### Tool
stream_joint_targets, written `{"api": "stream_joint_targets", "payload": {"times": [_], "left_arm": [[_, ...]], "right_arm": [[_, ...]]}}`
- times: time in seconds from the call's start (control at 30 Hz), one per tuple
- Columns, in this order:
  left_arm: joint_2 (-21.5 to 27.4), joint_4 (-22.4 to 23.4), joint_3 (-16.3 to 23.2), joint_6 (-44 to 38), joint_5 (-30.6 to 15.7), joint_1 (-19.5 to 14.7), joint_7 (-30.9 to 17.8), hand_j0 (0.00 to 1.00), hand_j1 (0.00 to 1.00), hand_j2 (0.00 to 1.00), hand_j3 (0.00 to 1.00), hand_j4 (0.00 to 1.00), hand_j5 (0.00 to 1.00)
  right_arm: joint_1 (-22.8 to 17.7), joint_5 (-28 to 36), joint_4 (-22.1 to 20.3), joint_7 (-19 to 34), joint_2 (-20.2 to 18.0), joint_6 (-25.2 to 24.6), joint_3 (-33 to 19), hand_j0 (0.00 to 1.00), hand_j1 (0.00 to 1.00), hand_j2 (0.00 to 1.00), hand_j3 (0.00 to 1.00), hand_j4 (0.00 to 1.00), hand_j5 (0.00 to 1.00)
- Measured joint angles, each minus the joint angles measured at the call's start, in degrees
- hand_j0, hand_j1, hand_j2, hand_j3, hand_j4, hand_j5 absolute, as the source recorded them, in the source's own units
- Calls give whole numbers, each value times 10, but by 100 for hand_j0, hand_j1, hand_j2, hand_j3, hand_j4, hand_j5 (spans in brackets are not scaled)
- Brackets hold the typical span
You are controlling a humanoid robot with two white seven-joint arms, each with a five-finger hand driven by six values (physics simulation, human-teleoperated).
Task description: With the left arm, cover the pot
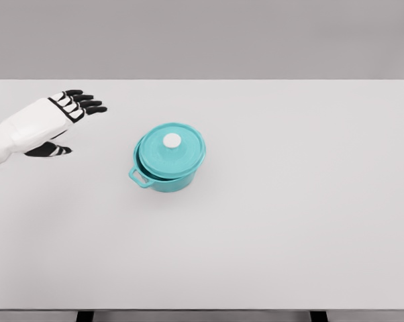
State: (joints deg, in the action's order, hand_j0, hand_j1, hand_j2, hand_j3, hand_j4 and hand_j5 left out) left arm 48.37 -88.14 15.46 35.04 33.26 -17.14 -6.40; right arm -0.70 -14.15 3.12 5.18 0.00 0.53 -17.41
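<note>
A teal pot (pixel 163 178) with a side handle at its lower left stands near the middle of the white table. A teal lid (pixel 172 151) with a white knob (pixel 172 140) lies on top of the pot, seated slightly toward the upper right. My left hand (pixel 68 124) hovers to the left of the pot, well apart from it. Its black fingers are spread and hold nothing. The right arm does not show.
The white table (pixel 289 215) fills most of the head view, with its front edge along the bottom and a grey wall behind it. Nothing else stands on it.
</note>
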Motion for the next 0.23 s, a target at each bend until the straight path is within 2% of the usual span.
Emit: {"api": "stream_joint_targets", "payload": {"times": [0.1, 0.23], "left_arm": [[11, -2, -39, 0, 1, 2, -1, 100, 100, 100, 100, 100, 100], [16, -3, -55, 0, 2, 2, -1, 100, 100, 100, 100, 100, 100]], "right_arm": [[0, 0, 0, 0, 0, 0, 0, 100, 100, 100, 100, 100, 100], [0, 0, 0, 0, 0, 0, 0, 100, 100, 100, 100, 100, 100]]}}
